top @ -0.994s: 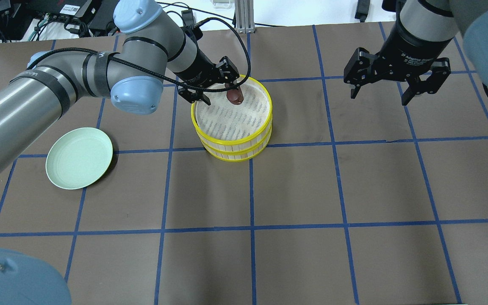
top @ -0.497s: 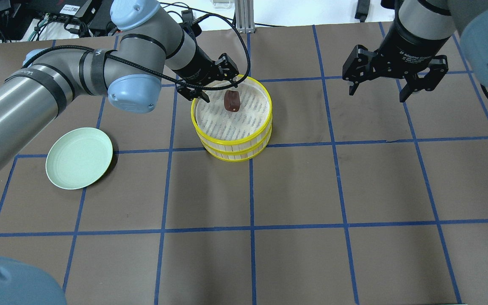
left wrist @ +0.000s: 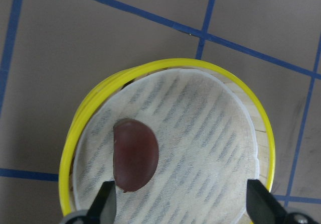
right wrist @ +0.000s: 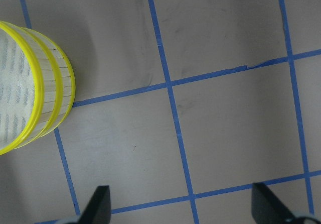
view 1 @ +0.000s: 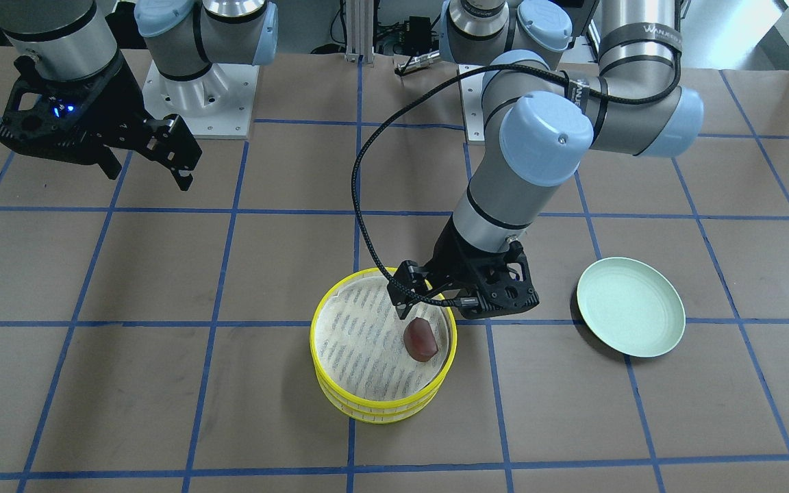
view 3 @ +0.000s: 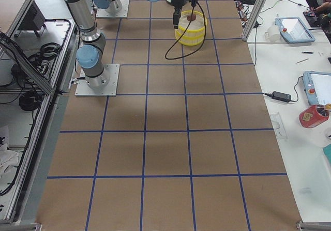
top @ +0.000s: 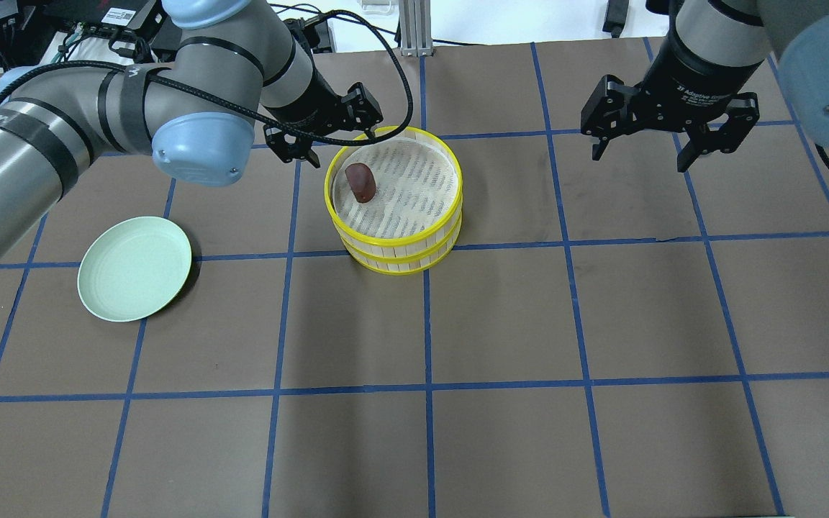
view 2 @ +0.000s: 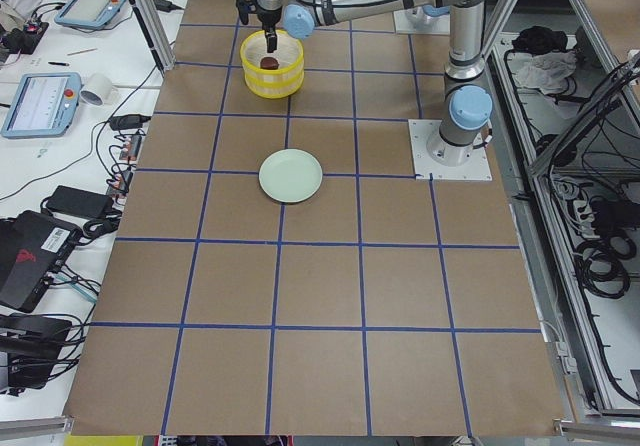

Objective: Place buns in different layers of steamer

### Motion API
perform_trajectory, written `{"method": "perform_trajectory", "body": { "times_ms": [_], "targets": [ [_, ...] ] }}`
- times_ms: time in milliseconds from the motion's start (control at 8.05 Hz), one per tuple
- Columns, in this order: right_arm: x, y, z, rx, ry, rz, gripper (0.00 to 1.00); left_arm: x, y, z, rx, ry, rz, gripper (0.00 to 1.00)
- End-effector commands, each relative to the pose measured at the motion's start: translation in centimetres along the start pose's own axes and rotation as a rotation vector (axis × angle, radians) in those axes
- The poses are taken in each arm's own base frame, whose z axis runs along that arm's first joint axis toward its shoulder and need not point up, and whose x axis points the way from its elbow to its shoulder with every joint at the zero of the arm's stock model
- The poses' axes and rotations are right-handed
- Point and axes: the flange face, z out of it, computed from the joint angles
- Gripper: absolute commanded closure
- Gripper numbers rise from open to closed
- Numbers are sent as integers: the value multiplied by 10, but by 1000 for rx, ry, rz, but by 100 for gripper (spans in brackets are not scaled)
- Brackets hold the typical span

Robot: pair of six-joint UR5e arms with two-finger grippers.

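Observation:
The steamer (top: 401, 252) is a stack of yellow-rimmed trays with a whitish mesh liner, standing mid-table. The dark reddish-brown bun (top: 360, 181) lies loose on the top tray's liner near its left side; it also shows in the front view (view 1: 421, 339) and the left wrist view (left wrist: 135, 156). My left gripper (top: 332, 140) is open and empty, hovering over the steamer's back-left rim, just above the bun. My right gripper (top: 639, 158) is open and empty, high over the table far to the right. The cream-white bun is not in view.
A pale green plate (top: 134, 267) lies empty on the table left of the steamer. Brown table covering with blue grid tape runs all around. Cables and equipment sit beyond the table's far edge.
The left gripper has risen a little from the brown bun and drawn back to the left. The bun now lies further left on the top liner. The right gripper has barely moved.

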Motion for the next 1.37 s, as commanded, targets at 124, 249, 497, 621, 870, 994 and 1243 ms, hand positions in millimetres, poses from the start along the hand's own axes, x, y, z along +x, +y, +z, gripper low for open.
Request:
{"method": "perform_trajectory", "body": {
  "times_ms": [124,249,497,621,870,994,1243],
  "targets": [
    [0,-2,2,-2,2,2,0,-34,11,-52,4,-201,134,0],
    [0,-3,3,-2,2,2,0,-47,8,-63,2,-206,110,0],
    [-1,-3,2,6,-1,3,0,-75,5,-81,-27,-225,130,0],
    [-1,-4,3,5,-1,1,0,-98,-2,-88,-32,-263,107,0],
    [-2,-5,4,3,-1,3,0,-116,-3,-97,-36,-281,80,0],
    [-2,-5,4,3,-1,3,0,-119,6,-103,-73,-299,73,0],
    [-2,-6,5,2,-2,3,0,-124,10,-112,-64,-362,78,0]
  ]
}}
